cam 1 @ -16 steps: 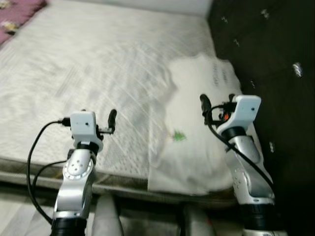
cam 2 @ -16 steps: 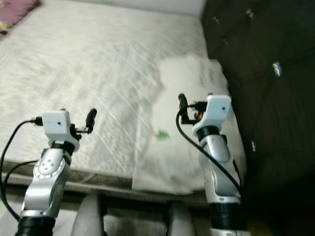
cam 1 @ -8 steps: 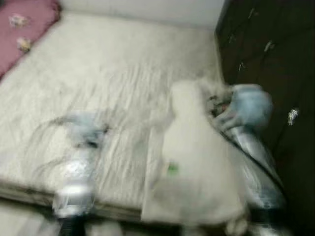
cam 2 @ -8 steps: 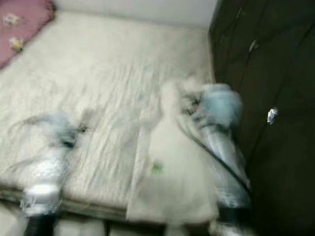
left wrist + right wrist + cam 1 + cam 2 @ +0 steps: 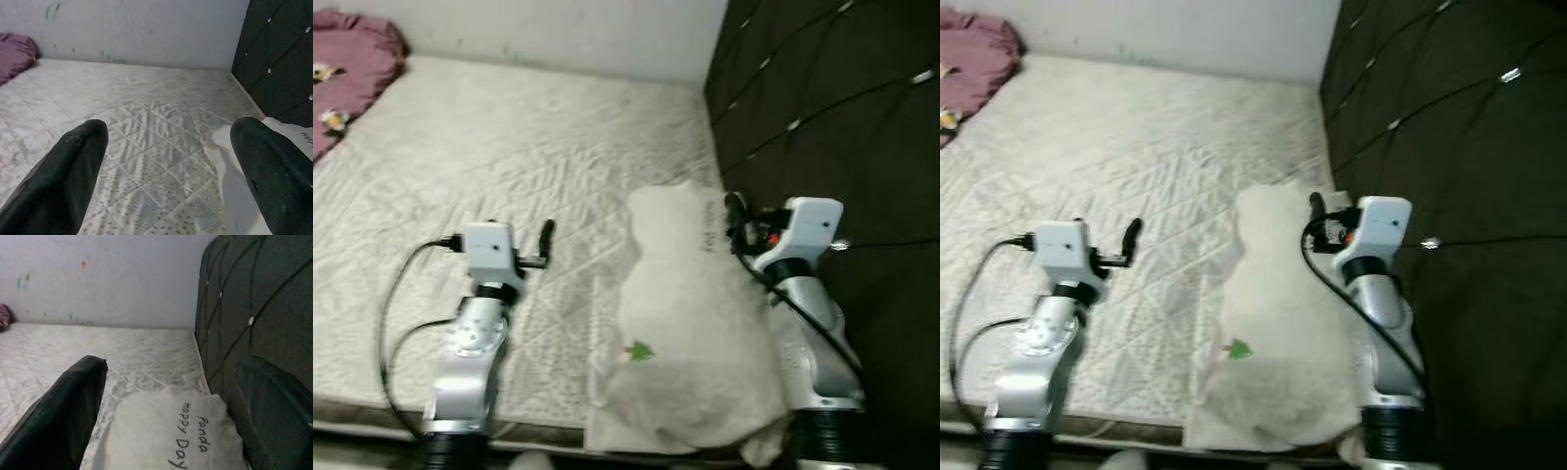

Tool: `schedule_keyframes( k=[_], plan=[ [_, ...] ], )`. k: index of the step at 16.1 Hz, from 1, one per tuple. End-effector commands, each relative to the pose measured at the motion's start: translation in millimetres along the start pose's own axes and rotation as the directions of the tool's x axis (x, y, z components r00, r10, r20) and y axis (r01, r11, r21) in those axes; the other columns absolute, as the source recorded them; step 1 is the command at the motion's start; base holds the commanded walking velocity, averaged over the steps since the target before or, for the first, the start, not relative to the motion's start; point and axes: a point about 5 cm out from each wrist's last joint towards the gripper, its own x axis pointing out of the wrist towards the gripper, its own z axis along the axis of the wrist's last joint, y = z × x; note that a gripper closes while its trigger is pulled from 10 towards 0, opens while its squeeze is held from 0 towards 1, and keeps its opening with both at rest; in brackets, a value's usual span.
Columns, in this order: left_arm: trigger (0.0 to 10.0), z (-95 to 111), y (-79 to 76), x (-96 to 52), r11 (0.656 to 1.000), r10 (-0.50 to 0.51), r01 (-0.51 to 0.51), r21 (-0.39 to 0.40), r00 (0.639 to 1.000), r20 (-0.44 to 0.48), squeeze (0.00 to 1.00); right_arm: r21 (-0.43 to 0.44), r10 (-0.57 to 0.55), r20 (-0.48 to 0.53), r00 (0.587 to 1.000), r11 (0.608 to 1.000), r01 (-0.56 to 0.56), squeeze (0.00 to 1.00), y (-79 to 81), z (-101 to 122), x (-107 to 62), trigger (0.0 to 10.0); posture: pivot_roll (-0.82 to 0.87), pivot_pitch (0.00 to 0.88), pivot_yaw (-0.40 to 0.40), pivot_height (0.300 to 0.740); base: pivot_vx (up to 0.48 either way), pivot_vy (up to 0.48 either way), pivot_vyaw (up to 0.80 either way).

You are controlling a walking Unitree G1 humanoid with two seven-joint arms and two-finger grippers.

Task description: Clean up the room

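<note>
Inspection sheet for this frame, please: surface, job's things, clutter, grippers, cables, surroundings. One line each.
Surface: white quilted mattress, no sheet on it.
Job's things: white pillow lying along the mattress's right edge beside the headboard, with a small green tree mark and the words "Happy Day Panda".
Clutter: purple bedding bunched at the far left corner.
Grippers: left gripper open, above the mattress, holding nothing; right gripper open, over the pillow's far end, holding nothing.
Cables: black cable looping off the left wrist; another runs down the right forearm.
Surroundings: dark tufted headboard on the right; pale wall with small paint marks behind the bed.
</note>
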Motion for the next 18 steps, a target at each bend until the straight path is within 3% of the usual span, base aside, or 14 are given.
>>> schedule_keyframes(
  k=[1, 3, 18],
  plan=[
    [10.0, -0.3, -0.5, 0.5, 1.0, -0.002, 0.002, -0.008, 1.0, -0.003, 0.0, -0.006, -0.003, 0.008, 1.0, 1.0, 0.003, 0.0, -0.4, 2.5, 0.1, 10.0, 0.01, 0.0, -0.067, 0.74, 0.0, 0.0, -0.59],
    [10.0, -0.9, -1.0, 0.5, 1.0, -0.005, 0.005, -0.016, 1.0, -0.007, 0.0, -0.012, -0.009, 0.003, 1.0, 1.0, 0.009, 0.0, 0.0, 1.4, 0.1, 10.0, 0.01, 0.0, -0.067, 0.74, 0.0, 0.0, -0.49],
    [10.0, -1.4, -0.8, 3.1, 1.0, -0.003, 0.003, -0.022, 1.0, -0.011, 0.0, -0.032, -0.009, 0.008, 1.0, 0.999, 0.009, 0.0, 1.8, 0.0, 1.1, 10.0, 0.01, 0.0, -0.067, 0.74, 0.0, 0.48, 0.0]
  ],
)
